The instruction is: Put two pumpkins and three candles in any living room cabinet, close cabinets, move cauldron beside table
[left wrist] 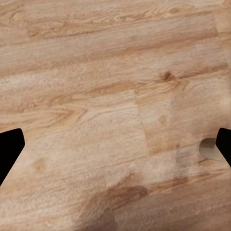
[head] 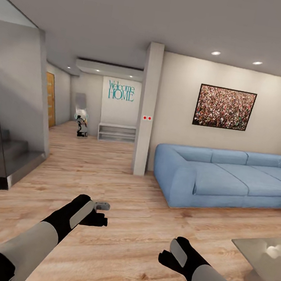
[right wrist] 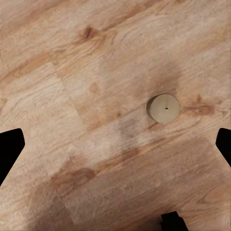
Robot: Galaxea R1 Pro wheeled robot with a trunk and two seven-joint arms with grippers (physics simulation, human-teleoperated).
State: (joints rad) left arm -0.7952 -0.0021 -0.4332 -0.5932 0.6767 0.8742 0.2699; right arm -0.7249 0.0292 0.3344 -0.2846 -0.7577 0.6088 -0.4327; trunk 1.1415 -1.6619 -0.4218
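We hover both arms over the wood floor (head: pixel 133 193). Right fingers (right wrist: pixel 115 144) spread wide, empty; a candle (right wrist: pixel 163 108) stands on the floor between and ahead of them. Left fingers (left wrist: pixel 115 149) equally wide, empty. Glass coffee table (head: pixel 263 251) is beyond the right fingers. Best: lower straight, centre on candle, then close.

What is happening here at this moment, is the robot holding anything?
No. The robot stands on the wood floor of the living room, both arms out in front. The left gripper and right gripper are open and empty. A small round candle lies on the floor below the right gripper. The glass table corner is at right, beside the blue sofa.
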